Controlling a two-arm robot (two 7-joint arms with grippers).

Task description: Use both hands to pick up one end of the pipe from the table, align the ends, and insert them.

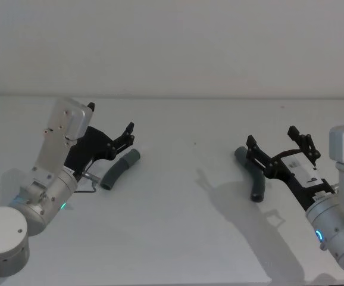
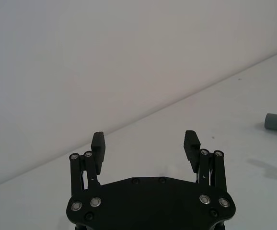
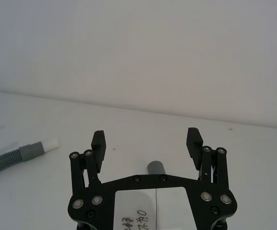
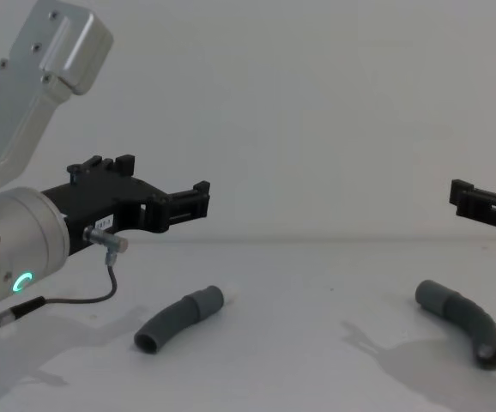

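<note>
Grey pipe halves lie on tabletop (image 1: pixel 178 238): left piece (image 1: pixel 119 169) toward left edge, right piece (image 1: pixel 256 186) toward right edge. Wide and empty: left claw (image 2: pixel 144 143), right claw (image 3: pixel 146 139). 0 steps done; grasp, align, insert pending.

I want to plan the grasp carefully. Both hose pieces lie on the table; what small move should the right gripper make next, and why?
Probably lower the right gripper toward its hose piece. Its fingers are open, the piece lines up between them in the wrist view, and the chest view shows the gripper well above the table. The left gripper hangs open too.
</note>
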